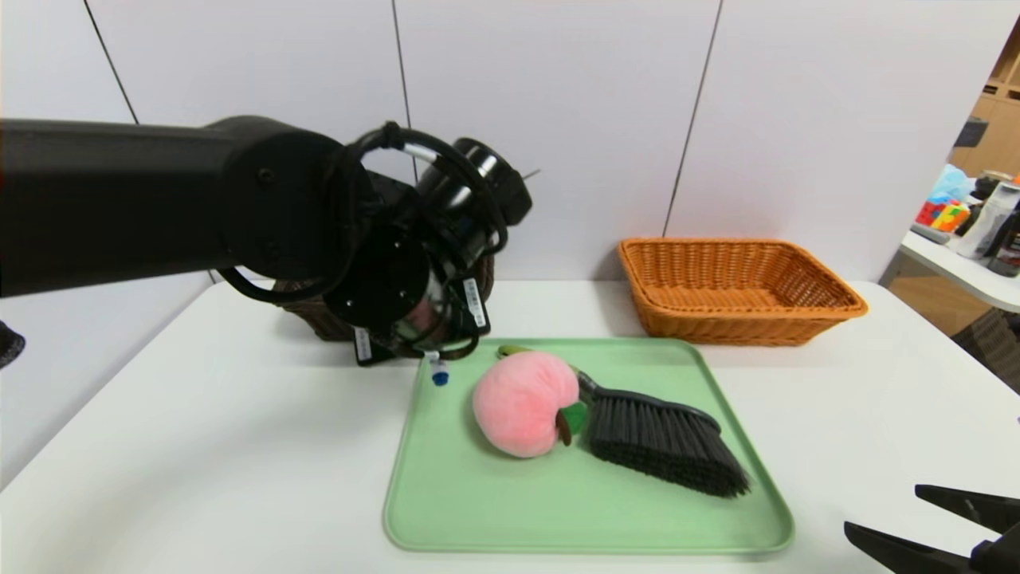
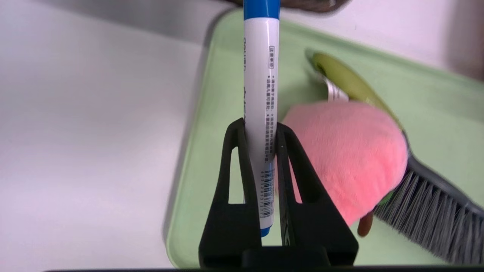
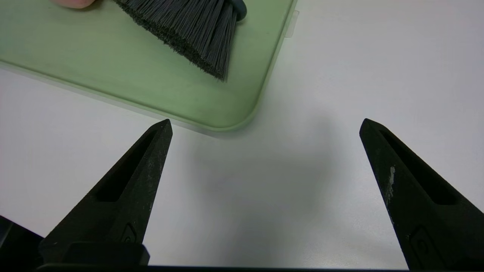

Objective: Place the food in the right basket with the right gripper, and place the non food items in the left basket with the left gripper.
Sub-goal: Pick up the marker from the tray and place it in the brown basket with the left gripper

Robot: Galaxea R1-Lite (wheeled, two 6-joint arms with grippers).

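The marker pen (image 2: 261, 94) is hanging clamped in the left gripper (image 2: 260, 139), above the green tray (image 1: 590, 510). Below that gripper, a white surface (image 1: 239, 430) is extending around the tray; behind it, pale panels (image 1: 558, 119) are standing. The right gripper (image 3: 266, 126) is waiting apart.

Pink peach (image 1: 522, 402), green tray (image 1: 590, 518), orange-tan woven basket (image 1: 737, 315).

Looks like a lab/test setup from here: robot arm (image 1: 159, 203) over white tbl (image 1: 239, 446), plain panels (image 1: 550, 119) behind.
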